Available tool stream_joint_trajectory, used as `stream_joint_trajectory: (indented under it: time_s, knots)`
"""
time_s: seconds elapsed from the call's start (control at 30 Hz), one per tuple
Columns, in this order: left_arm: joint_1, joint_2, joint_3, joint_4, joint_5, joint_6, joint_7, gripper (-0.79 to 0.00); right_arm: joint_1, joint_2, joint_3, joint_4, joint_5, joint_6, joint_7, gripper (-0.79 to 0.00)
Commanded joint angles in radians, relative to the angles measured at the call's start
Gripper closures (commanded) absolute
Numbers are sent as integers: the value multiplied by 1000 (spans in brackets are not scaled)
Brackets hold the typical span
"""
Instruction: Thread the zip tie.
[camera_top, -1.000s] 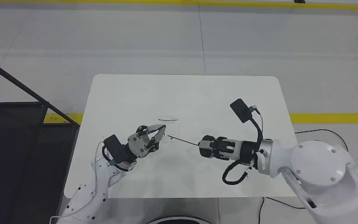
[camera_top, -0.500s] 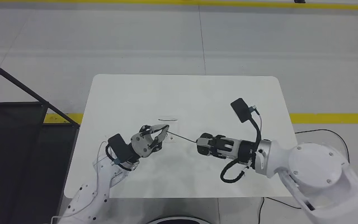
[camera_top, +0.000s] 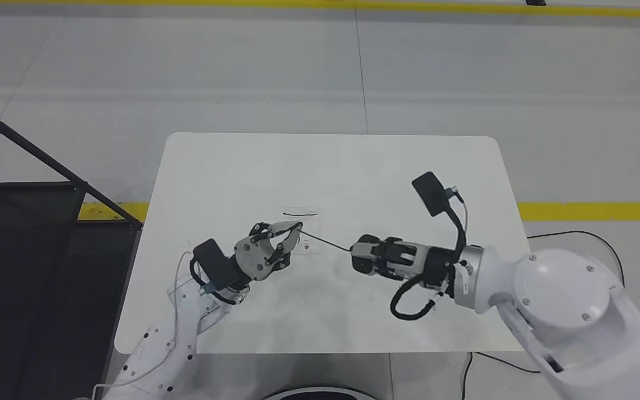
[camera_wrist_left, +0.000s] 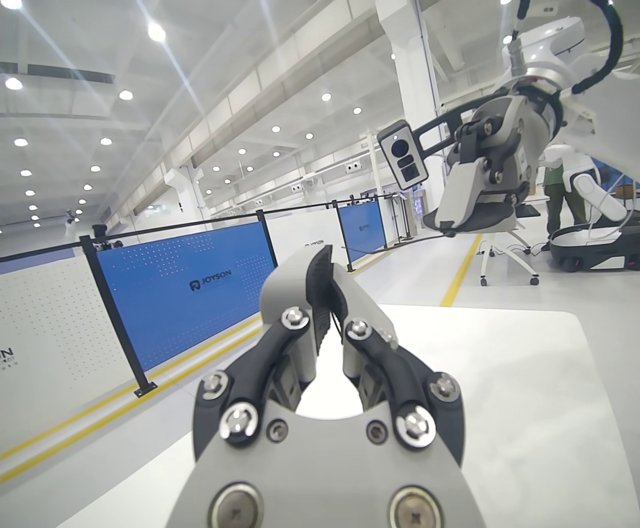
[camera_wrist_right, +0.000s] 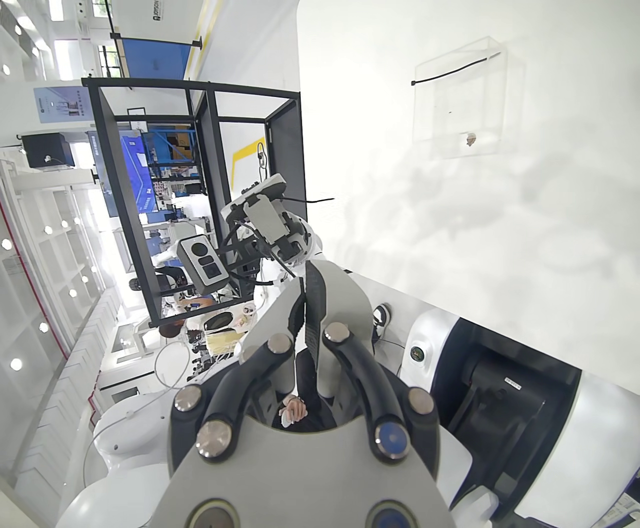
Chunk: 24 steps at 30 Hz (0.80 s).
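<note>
A thin black zip tie (camera_top: 325, 241) runs straight between the two grippers above the white table (camera_top: 400, 170). My right gripper (camera_top: 357, 250) is shut on one end of it; in the left wrist view the same gripper (camera_wrist_left: 447, 227) has the tie (camera_wrist_left: 395, 241) reaching out toward my left gripper. My left gripper (camera_top: 290, 233) is shut, and the tie's other end meets its fingertips (camera_wrist_left: 320, 267). Seen from the right wrist, a short black strip (camera_wrist_right: 315, 200) sticks out of the left gripper (camera_wrist_right: 265, 220). The right gripper's own fingers (camera_wrist_right: 325, 295) are pressed together.
A clear flat box (camera_top: 301, 213) lies on the table just beyond the grippers, with a second black zip tie (camera_wrist_right: 450, 72) on it. A black frame (camera_top: 40, 200) stands off the table's left side. The table's far half is bare.
The right gripper has barely moved, the tie's free end still at the left gripper's fingertips. The left gripper shifted slightly to the right.
</note>
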Motion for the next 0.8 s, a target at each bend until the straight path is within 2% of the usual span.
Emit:
stream_joint_trajectory:
  time_s: [0.0,0.77]
  knots:
    - [1,0,0,0,0,1,5,0,4,0,-2,1,4,3,-2,0]
    - [3,5,-1,-1,-3,-1,16,0,11,2,-9,11,31,6,-17,0]
